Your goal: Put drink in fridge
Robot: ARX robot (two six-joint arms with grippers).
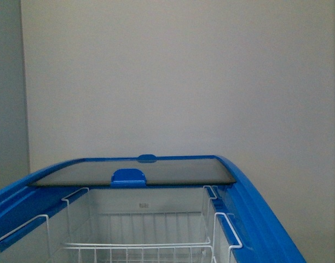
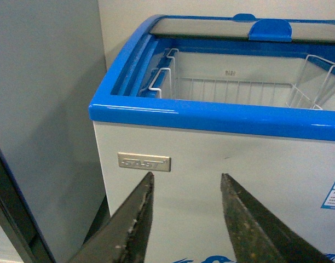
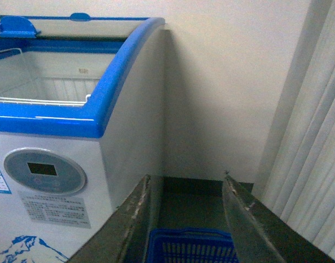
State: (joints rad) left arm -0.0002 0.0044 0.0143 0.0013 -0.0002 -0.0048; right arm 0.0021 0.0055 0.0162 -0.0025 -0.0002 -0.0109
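No drink shows in any of the three views, so where the bottle sits cannot be told from here; it may lie in the blue mesh basket point(image 3: 192, 246) on the floor, of which the right wrist view catches only the top edge. The fridge point(image 1: 264, 219) stands ready: its sliding glass lid point(image 1: 134, 171) is pushed to the far end, leaving the near half open over the white wire baskets point(image 1: 140, 245), which look empty where visible. The left gripper point(image 2: 185, 219) hangs in front of the fridge's white front wall, just below the blue rim, jaws spread with nothing between them. The right gripper point(image 3: 184, 222) is likewise parted and unloaded, hanging off the fridge's right corner near the control dial point(image 3: 44, 171) and above the basket. I judge the task to be at its start (opening done, fetching not yet begun). The next move calls for finding the bottle, most likely by lowering the right arm toward the basket for a fuller look, then closing on the bottle's body and lifting it clear of the basket's wall and the fridge's rim.
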